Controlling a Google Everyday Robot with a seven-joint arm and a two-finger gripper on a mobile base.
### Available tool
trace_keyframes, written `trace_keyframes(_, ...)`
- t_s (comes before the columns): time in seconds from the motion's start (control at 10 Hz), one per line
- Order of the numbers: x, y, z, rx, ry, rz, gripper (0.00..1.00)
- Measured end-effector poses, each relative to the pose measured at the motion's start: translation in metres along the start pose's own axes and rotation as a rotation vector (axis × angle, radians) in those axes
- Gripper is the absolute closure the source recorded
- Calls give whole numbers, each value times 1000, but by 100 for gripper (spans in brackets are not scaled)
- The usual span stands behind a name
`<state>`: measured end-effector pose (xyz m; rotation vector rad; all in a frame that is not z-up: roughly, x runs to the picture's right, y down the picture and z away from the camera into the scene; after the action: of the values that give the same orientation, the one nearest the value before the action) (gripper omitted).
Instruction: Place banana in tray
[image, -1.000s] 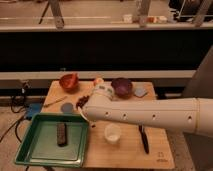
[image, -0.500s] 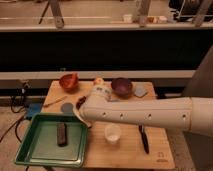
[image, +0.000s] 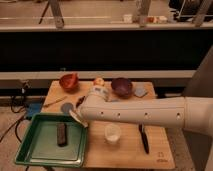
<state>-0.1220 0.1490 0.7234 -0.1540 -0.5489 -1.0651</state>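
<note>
The green tray (image: 35, 150) lies at the table's front left. My arm reaches in from the right across the table. My gripper (image: 80, 114) is at the arm's left end, over the tray's far right corner. It is shut on the banana (image: 78, 119), a small pale yellow tapered piece that sticks out below the wrist, just above the tray's right rim. The arm hides most of the fingers.
A dark bar (image: 61, 134) lies in the tray. On the table are a white cup (image: 112, 133), a black pen (image: 144, 139), a grey disc (image: 66, 107), a wooden stick (image: 53, 102), a red bowl (image: 68, 81), an apple (image: 98, 81), a purple bowl (image: 122, 86) and a blue sponge (image: 140, 90).
My gripper has moved a little left with the banana, by the tray's right rim. Nothing else has moved.
</note>
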Motion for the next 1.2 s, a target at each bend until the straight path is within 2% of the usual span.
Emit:
trace_keyframes(0.5,-8,-10,11,28,-44,-49,100)
trace_keyframes(1.2,-13,-18,16,50,-82,-94,100)
